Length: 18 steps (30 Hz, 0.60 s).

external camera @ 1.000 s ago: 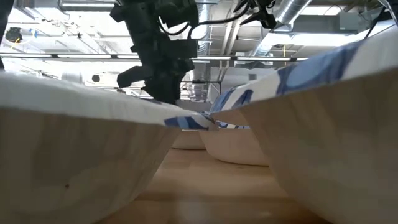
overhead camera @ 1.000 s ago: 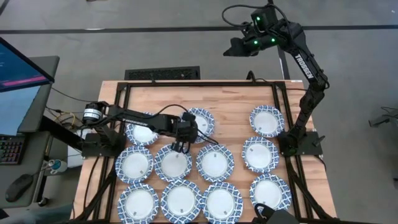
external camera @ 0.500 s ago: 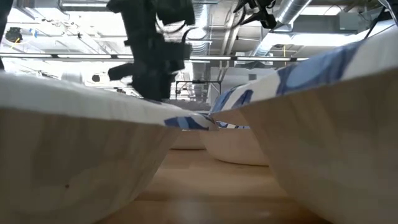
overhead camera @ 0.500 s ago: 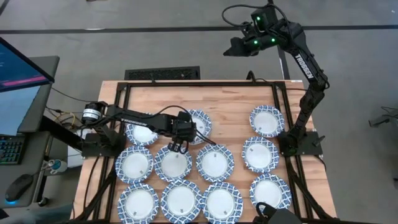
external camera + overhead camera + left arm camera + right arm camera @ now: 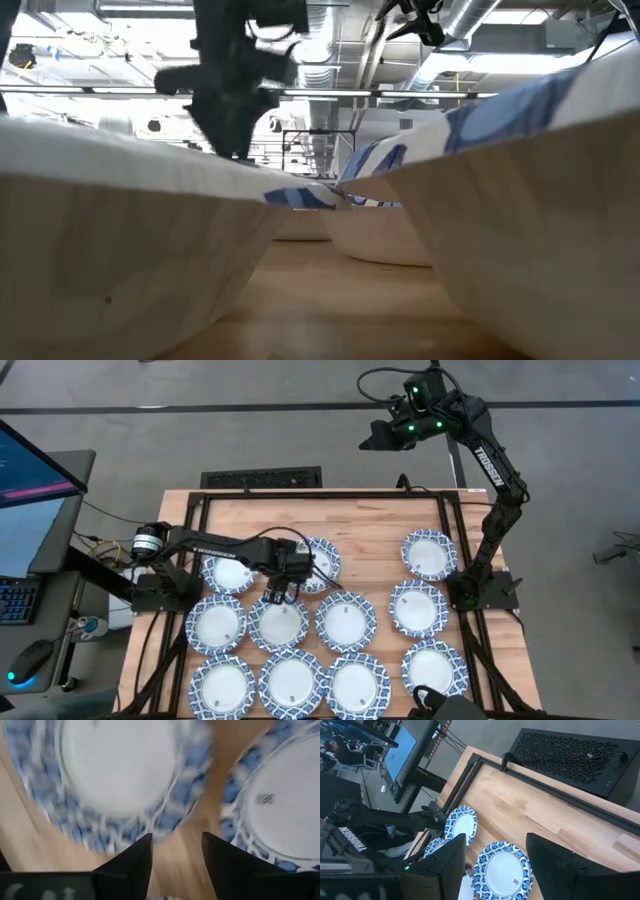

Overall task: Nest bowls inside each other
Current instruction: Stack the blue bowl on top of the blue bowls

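Observation:
Several bowls with white centres and blue-patterned rims lie singly on the wooden table (image 5: 375,525), among them one at the back middle (image 5: 322,558), one in the middle row (image 5: 280,622) and one at the back left (image 5: 228,572). My left gripper (image 5: 274,597) hovers just behind the middle-row bowl, open and empty. In the left wrist view my left gripper (image 5: 176,837) stands over bare wood between two bowls (image 5: 117,770) (image 5: 285,805). My right gripper (image 5: 385,436) is raised high beyond the table's back edge, open and empty (image 5: 495,838).
A black frame (image 5: 320,493) borders the table. A monitor (image 5: 30,470) and a keyboard stand off to the left. In the low view two bowl walls (image 5: 130,250) (image 5: 540,200) fill the foreground, with the left arm (image 5: 235,90) behind them.
My left gripper has moved to the left, off the middle-row bowl's back rim and slightly higher. It has opened wider and is empty. The right arm has not moved.

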{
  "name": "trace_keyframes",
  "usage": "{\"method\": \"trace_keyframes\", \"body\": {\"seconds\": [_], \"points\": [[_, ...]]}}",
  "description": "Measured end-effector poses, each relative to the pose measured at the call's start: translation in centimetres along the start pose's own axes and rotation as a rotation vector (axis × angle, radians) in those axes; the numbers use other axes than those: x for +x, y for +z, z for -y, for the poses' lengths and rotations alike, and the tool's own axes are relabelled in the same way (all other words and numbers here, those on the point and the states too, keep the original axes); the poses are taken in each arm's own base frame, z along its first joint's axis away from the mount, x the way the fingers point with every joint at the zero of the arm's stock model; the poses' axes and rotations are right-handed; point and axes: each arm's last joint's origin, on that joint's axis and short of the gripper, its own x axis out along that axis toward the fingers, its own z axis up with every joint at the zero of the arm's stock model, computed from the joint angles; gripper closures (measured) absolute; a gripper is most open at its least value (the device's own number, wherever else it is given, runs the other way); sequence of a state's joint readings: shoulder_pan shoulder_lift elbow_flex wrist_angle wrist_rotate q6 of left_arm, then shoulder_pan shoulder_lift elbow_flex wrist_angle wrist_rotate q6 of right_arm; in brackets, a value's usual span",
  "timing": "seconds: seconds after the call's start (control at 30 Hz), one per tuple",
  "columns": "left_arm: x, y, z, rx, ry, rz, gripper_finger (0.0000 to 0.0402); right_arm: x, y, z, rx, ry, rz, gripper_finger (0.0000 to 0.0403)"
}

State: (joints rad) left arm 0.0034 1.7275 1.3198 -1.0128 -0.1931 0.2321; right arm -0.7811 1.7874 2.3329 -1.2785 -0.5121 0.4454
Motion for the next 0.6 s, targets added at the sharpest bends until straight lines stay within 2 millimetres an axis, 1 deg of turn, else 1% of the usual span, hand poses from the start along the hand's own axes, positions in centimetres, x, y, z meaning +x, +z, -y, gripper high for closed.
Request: {"method": "trace_keyframes", "body": {"seconds": [0.07, 0.13, 0.3, 0.4, 0.5, 0.6], "points": [[0.7, -0.6, -0.8, -0.127, 0.025, -0.011, 0.0239, 0.0, 0.0, 0.0, -0.002, 0.001, 0.000, 0.0173], [0.9, -1.4, -1.6, -0.263, 0.078, -0.002, 0.0239, 0.0, 0.0, 0.0, -0.007, 0.002, -0.001, 0.0173], [0.0, -3.5, -4.3, -0.767, 0.161, 0.039, 0.0239, 0.0, 0.0, 0.0, -0.010, 0.003, -0.002, 0.0173], [-0.5, -5.2, -5.6, -1.011, 0.213, 0.058, 0.0239, 0.0, 0.0, 0.0, -0.021, 0.002, -0.002, 0.0173], [-0.2, -6.9, -6.2, -1.238, 0.172, 0.021, 0.0239, -0.1, 0.1, 0.2, -0.027, -0.001, 0.003, 0.0173], [1.0, -8.1, -5.9, -1.391, 0.102, -0.024, 0.0239, -0.3, 0.2, 0.5, -0.041, -0.008, 0.009, 0.0173]]}}
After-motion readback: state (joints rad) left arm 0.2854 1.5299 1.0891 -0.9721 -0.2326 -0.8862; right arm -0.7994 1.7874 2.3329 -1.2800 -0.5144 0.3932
